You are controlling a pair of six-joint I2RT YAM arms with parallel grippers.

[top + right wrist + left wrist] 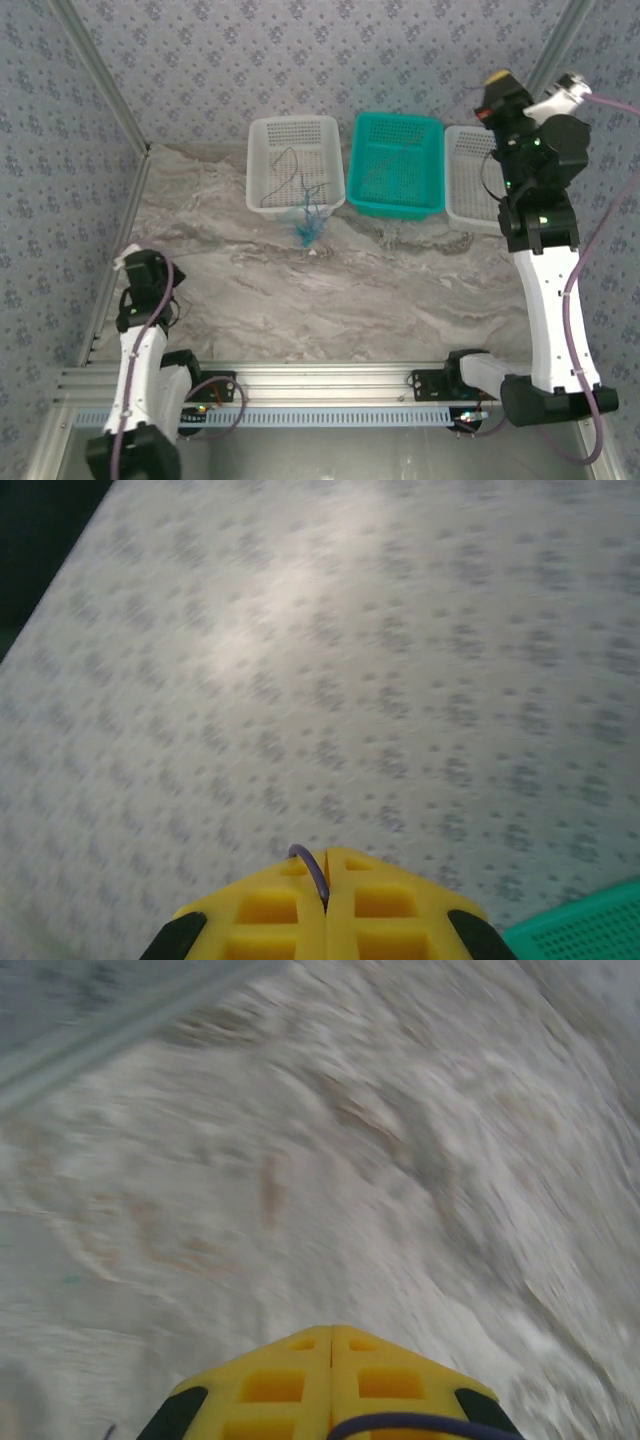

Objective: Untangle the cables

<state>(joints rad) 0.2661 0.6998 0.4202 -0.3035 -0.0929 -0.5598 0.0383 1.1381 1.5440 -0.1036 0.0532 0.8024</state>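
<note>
Cables (pixel 305 228) by three baskets (pixel 395 118); right gripper (pixel 326 856) pinches one purple strand (pixel 311 864), left gripper (pixel 331 1332) closed.

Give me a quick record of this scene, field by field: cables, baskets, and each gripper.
cables: blue tangle hanging over the front rim of the left white basket onto the table; dark wires inside that basket
other baskets: teal basket; white basket on the right
left gripper: shut, low over the table
right gripper: raised, facing the patterned wall, shut on a purple wire
</note>
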